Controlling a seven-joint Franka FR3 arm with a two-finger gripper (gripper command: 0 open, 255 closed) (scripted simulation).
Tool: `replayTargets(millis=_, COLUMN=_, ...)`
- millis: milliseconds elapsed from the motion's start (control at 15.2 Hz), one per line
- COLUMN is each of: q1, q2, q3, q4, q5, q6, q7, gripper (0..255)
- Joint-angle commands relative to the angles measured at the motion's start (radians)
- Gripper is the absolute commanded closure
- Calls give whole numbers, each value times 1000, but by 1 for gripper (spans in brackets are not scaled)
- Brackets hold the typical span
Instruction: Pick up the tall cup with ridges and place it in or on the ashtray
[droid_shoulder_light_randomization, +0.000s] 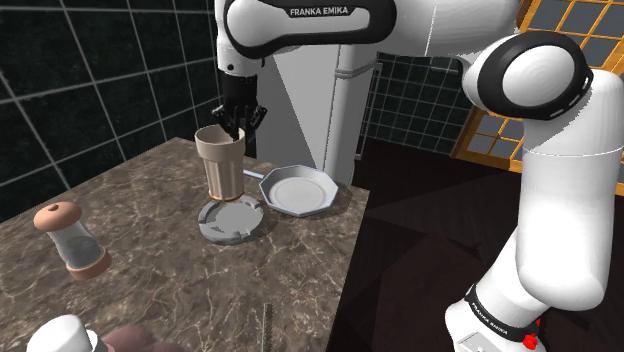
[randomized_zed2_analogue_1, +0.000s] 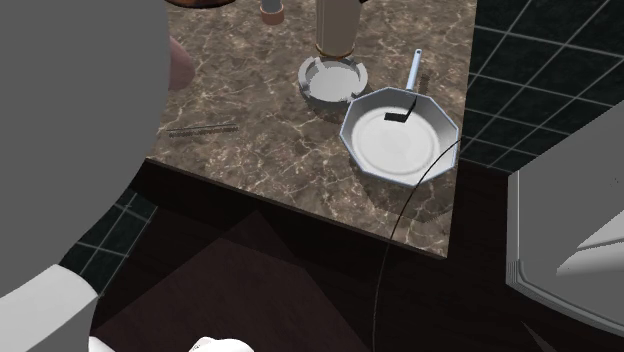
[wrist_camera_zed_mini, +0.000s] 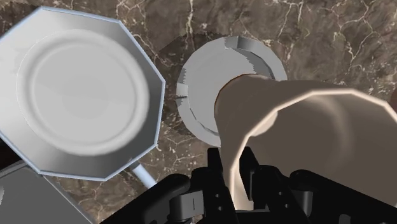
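The tall tan cup with ridges (droid_shoulder_light_randomization: 221, 165) stands upright, its foot over the far part of the round grey ashtray (droid_shoulder_light_randomization: 232, 220). Whether it rests on the ashtray I cannot tell. My black gripper (droid_shoulder_light_randomization: 238, 120) comes down from above and is shut on the cup's rim. In the wrist view the gripper (wrist_camera_zed_mini: 235, 173) clasps the cup's wall (wrist_camera_zed_mini: 299, 121) between its fingers, with the ashtray (wrist_camera_zed_mini: 203, 83) beneath. The second exterior view has the cup's lower part (randomized_zed2_analogue_1: 337, 25) just behind the ashtray (randomized_zed2_analogue_1: 332, 80).
A grey eight-sided pan (droid_shoulder_light_randomization: 296, 190) lies right beside the ashtray, near the marble counter's edge (droid_shoulder_light_randomization: 345, 240). A glass grinder with a brown cap (droid_shoulder_light_randomization: 72, 240) stands at the shoulder view's left. A thin stick (droid_shoulder_light_randomization: 268, 325) lies near the front edge. A white cabinet (droid_shoulder_light_randomization: 345, 110) stands behind.
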Motion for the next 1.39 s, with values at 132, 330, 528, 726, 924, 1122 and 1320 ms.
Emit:
replayTargets(millis=132, q1=-7, q2=-8, q3=-1, q4=-64, q5=2, q6=58, q7=0, gripper=255)
replayTargets(millis=330, q1=-10, q2=-7, q3=-2, q4=-104, q5=1, q6=98, q7=0, gripper=255)
replayTargets(millis=528, q1=-12, q2=-4, q3=-3, q4=-140, q5=-1, q6=137, q7=1, gripper=255)
replayTargets(millis=726, q1=-14, q2=1, q3=-5, q4=-174, q5=-3, q6=175, q7=2, gripper=255)
replayTargets(millis=924, q1=-15, q2=7, q3=-7, q4=-201, q5=-6, q6=208, q7=3, gripper=255)
replayTargets(millis=1122, q1=-15, q2=7, q3=-7, q4=-201, q5=-6, q6=208, q7=3, gripper=255)
replayTargets(millis=1320, q1=-15, q2=7, q3=-7, q4=-201, q5=-6, q6=208, q7=3, gripper=255)
